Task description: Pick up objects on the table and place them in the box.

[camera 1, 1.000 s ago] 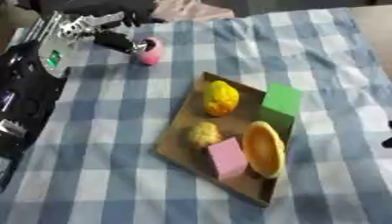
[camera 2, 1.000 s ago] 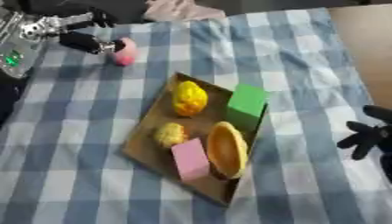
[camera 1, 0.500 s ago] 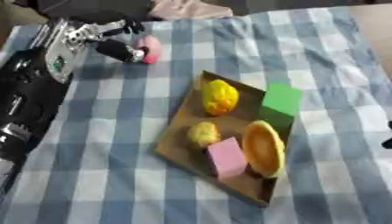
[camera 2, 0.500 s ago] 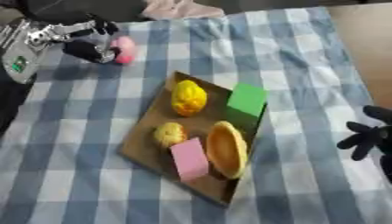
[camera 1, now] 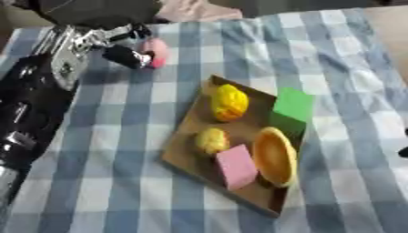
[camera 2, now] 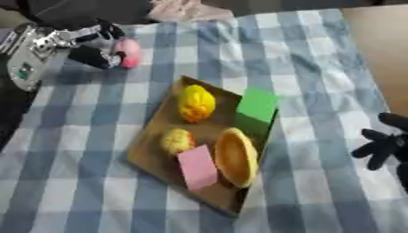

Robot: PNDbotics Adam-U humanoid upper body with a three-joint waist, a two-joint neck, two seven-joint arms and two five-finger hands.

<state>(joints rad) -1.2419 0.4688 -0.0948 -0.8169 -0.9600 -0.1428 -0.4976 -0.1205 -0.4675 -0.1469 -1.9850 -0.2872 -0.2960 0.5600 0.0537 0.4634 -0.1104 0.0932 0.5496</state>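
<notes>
Checked blue-and-white cloth (camera 1: 119, 182) over the whole table, unchanged. Shallow brown box (camera 1: 187, 150) at centre, same spot, already loaded: green block (camera 1: 295, 103) standing at the far right edge, orange dish (camera 1: 275, 157) along the right side, pink block (camera 1: 237, 166) at the near end, larger yellow lumpy piece (camera 1: 229, 102) at the far end, smaller yellow piece (camera 1: 212, 140) mid-box. Left hand (camera 1: 119, 52) at far left of the table, now closed in on the pink ball (camera 1: 156, 51) versus a second ago, when a fingertip already overlapped the ball. Fingers (camera 1: 127, 58) now right against the ball's left side, curled toward it; full wrap-around not confirmable, thumb side hidden. Ball seemingly not lifted, same place on the cloth, well apart from the box. Reads as reach done, grasp closing; lift and carry to the box yet to come. Free space in the box tight, probably best between the yellow pieces and the left wall. Right hand (camera 2: 386, 145) idle at the right edge, dark fingers spread and relaxed, holding nothing, no change.
</notes>
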